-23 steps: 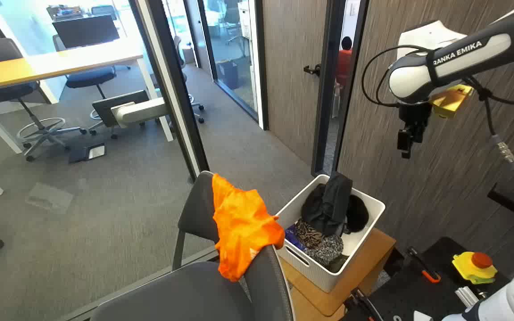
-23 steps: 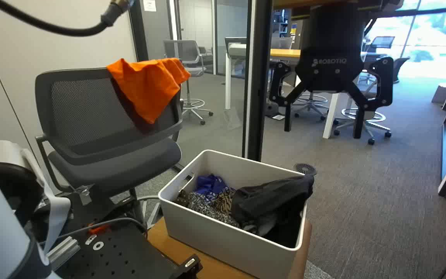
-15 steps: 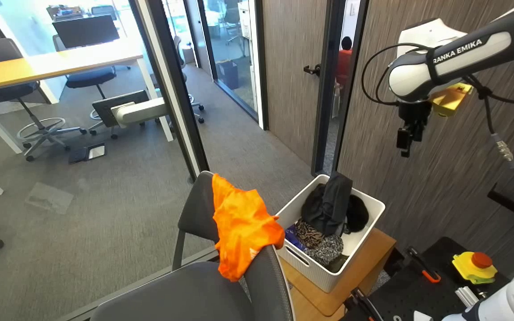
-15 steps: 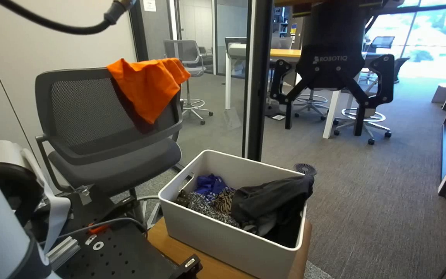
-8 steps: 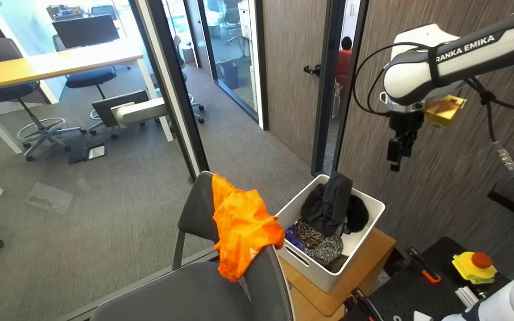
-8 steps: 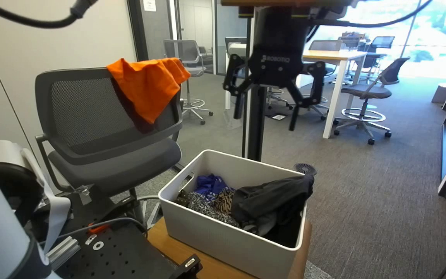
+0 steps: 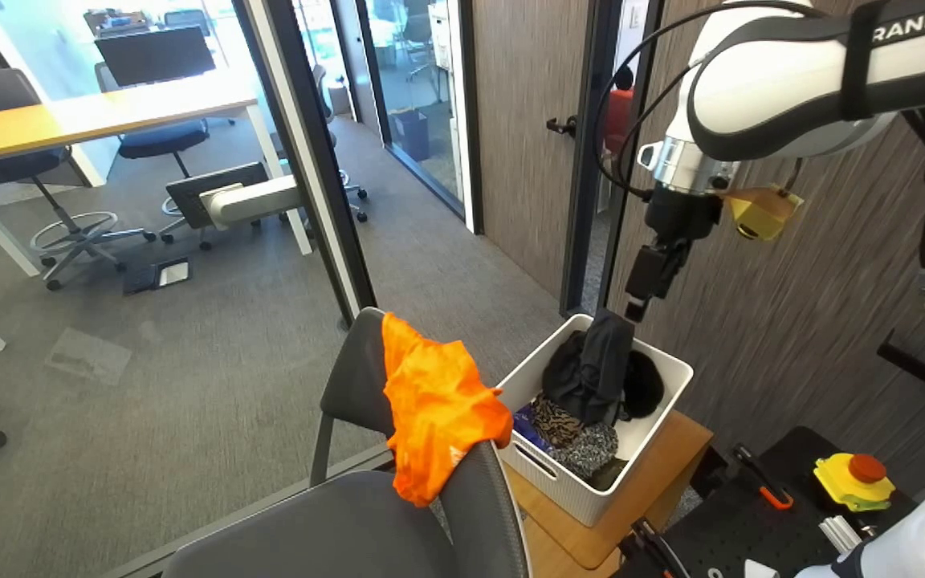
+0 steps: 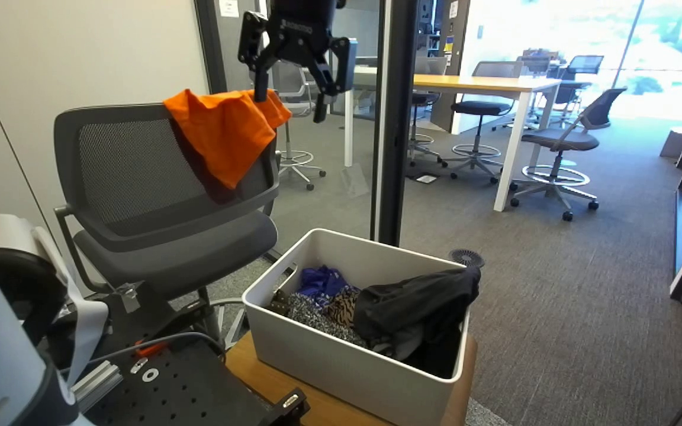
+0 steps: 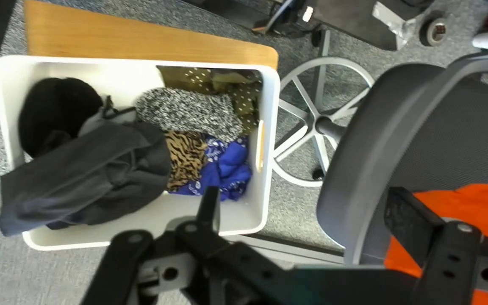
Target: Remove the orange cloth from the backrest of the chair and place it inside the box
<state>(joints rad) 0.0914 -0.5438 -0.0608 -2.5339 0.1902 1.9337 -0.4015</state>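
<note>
The orange cloth [image 7: 434, 401] hangs over the top edge of the grey chair's backrest [image 7: 354, 377]. It also shows in an exterior view [image 8: 225, 133] and at the right edge of the wrist view [image 9: 485, 207], partly hidden behind a finger. The white box [image 7: 555, 482] stands beside the chair and holds several dark and patterned cloths; it also shows in an exterior view [image 8: 347, 367] and the wrist view [image 9: 265, 186]. My gripper [image 8: 290, 105] is open and empty, fingers spread wide in the wrist view [image 9: 303, 192]. It hangs tilted above box height, apart from the cloth.
The box stands on a wooden stand [image 7: 655, 474]. A dark cloth [image 7: 607, 361] pokes over the box rim. A black frame post [image 8: 391, 130] stands behind the box. A black perforated plate [image 8: 181, 384] by the robot base carries small parts and a yellow-red button [image 7: 864, 474].
My gripper has moved from beyond the box toward the chair and cloth, and has tilted. It stays open. The cloth, chair and box have not moved.
</note>
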